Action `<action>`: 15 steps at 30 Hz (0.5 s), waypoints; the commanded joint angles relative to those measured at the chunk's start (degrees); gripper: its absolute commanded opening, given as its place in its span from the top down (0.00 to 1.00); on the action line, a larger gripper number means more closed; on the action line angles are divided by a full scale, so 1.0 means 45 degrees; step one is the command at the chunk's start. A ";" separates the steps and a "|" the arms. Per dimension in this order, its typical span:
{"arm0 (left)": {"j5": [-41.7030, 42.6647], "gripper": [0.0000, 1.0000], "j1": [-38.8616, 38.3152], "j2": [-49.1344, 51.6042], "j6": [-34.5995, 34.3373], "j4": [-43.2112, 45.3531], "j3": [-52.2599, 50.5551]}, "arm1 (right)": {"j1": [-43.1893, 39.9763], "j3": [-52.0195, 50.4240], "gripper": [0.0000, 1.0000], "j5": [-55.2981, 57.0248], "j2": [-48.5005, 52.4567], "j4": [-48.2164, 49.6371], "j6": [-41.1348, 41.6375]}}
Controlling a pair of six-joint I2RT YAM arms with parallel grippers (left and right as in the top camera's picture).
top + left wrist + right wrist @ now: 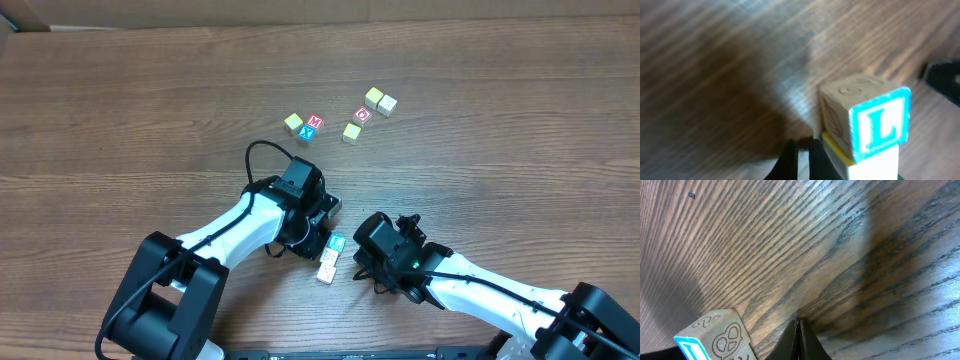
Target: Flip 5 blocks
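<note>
We are starting with the blocks (351, 132): seven are sitting loosely grouped in the upper middle of the overhead frame. A blue block (336, 243) is lying just below centre, with pale blocks (327, 268) touching it in a short row.

We are judging these as light, stiff wooden cubes with smooth printed faces. They are not fragile, but they are likely to skid or tumble if nudged. The best hold looks to be across two opposite flat faces. With neighbours touching, tipping one over by its top edge may be easier.

The left pincer (802, 154) is fully closed on nothing, its tips resting just beside the blue block, which shows its "L" face at lower right in the left wrist view. The right pincer (797, 334) is likewise closed and empty, near that block but apart from it.

The gap between the two pincers is looking cramped. The surface (120, 110) is offering open wood to the left and right, and its far edge along the top of the frame is well apart from every block.
</note>
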 commanded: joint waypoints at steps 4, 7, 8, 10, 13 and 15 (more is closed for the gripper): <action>0.0233 0.96 -0.0058 0.0797 -0.0228 -0.0194 -0.0719 | -0.0136 -0.0204 0.96 0.0136 0.0165 -0.0262 -0.0185; 0.0233 0.96 -0.0058 0.0797 -0.0223 -0.0194 -0.0719 | -0.0136 -0.0204 0.96 0.0097 0.0165 -0.0262 -0.0185; 0.0228 0.96 -0.0058 0.0797 -0.0223 -0.0189 -0.0719 | -0.0136 -0.0204 0.96 0.0097 0.0165 -0.0262 -0.0185; 0.0228 0.96 -0.0058 0.0797 -0.0228 -0.0170 -0.0719 | -0.0136 -0.0204 0.96 0.0092 0.0165 -0.0262 -0.0185; 0.0209 0.96 -0.0058 0.0797 -0.0228 -0.0155 -0.0719 | -0.0136 -0.0204 0.96 0.0092 0.0165 -0.0262 -0.0185; 0.0165 0.96 -0.0058 0.0797 -0.0262 -0.0121 -0.0719 | -0.0136 -0.0204 0.96 0.0092 0.0165 -0.0262 -0.0185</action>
